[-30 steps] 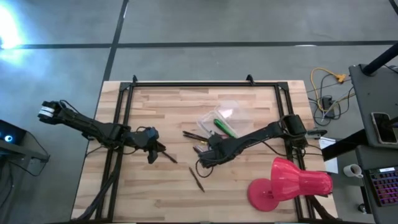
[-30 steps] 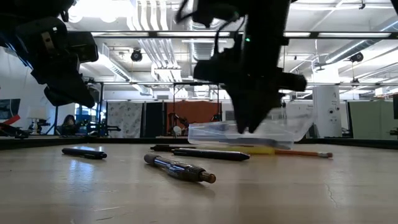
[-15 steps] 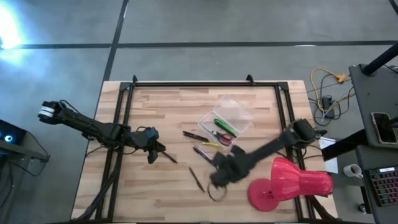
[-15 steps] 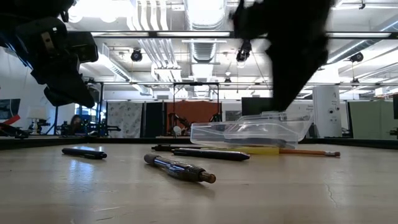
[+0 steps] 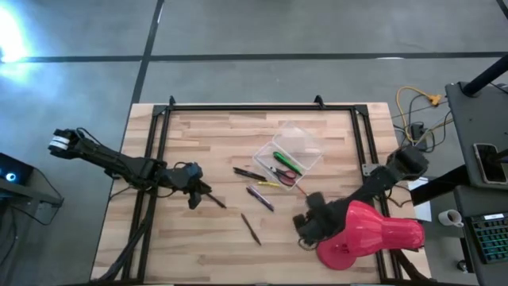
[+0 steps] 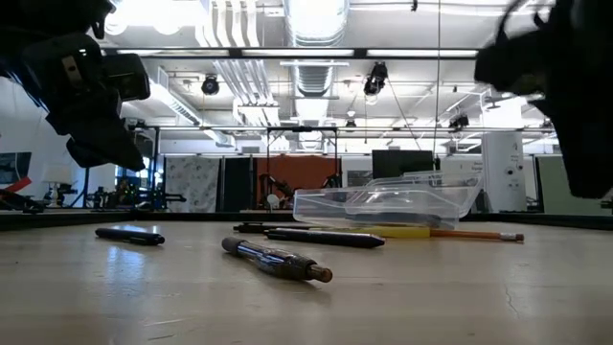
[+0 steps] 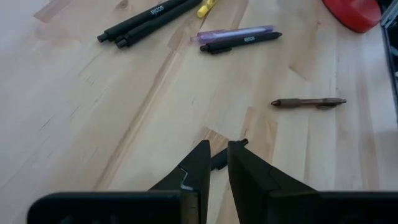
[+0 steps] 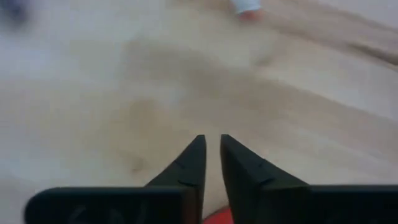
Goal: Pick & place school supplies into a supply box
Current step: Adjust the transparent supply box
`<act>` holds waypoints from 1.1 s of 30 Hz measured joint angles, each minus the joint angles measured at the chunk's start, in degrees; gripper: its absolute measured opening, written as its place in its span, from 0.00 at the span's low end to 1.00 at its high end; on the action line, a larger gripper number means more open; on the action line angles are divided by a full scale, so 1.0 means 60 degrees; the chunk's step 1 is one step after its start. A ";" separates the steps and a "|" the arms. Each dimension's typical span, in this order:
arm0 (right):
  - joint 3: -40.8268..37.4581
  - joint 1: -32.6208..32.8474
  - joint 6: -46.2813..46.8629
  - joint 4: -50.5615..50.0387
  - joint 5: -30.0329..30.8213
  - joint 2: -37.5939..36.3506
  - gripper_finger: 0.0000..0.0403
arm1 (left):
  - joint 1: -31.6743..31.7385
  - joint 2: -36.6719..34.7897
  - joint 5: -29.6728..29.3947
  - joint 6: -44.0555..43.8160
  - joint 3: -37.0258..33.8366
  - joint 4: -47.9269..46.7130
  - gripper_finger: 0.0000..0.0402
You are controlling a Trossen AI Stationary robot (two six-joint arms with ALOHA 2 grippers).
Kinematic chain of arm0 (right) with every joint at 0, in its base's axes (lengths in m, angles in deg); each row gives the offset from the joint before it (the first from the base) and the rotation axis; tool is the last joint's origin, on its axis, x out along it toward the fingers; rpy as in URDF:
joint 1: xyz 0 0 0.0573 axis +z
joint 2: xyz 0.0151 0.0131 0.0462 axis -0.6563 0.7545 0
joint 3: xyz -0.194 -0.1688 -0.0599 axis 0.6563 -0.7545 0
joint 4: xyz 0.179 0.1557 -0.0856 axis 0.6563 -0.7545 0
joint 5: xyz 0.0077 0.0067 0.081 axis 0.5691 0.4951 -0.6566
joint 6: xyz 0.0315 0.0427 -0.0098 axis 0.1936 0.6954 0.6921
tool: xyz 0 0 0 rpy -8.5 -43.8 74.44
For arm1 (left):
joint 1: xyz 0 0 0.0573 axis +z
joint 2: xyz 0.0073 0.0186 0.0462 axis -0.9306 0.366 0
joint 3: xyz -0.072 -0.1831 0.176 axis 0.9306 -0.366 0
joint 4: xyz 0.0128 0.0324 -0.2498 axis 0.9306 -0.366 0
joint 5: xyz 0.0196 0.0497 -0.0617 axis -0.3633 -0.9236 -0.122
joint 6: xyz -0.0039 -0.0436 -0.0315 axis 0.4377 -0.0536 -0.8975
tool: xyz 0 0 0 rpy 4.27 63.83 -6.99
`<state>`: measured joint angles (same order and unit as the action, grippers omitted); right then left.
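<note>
Hovering beside the large pink-red lamp-shaped object (image 5: 371,235), our right gripper (image 5: 305,229) keeps empty fingers nearly pressed together; our left gripper (image 5: 208,198) likewise, above a dark pen (image 7: 219,160).

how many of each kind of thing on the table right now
pens loose on the table: 7
green pen in the box: 1
scissors in the box: 1
box: 1
pink lamp: 1
orange pencil: 1
total: 12
</note>
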<state>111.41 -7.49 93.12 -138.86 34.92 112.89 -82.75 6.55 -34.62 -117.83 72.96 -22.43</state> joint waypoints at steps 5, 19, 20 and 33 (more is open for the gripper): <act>-0.1550 -0.0383 0.1975 -0.0045 0.0403 -0.1069 0.03 | 0.0000 0.0000 0.0000 -0.0005 0.0004 0.0092 0.10; -0.2741 -0.2512 0.0612 0.2024 0.1295 -0.0757 0.03 | 0.0000 0.0000 -0.0004 -0.0240 0.0004 0.0101 0.10; -0.2729 -0.2610 0.0546 0.2017 0.1395 -0.0714 0.03 | 0.0000 0.0000 -0.0004 -0.0264 0.0004 0.0101 0.10; -0.2602 -0.3162 -0.0693 0.2358 0.1947 -0.0544 0.03 | -0.0001 0.0000 -0.0004 -0.0283 -0.0004 0.0104 0.10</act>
<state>95.80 -26.46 88.96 -124.71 46.60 109.63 -82.75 6.55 -34.64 -119.53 72.94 -21.80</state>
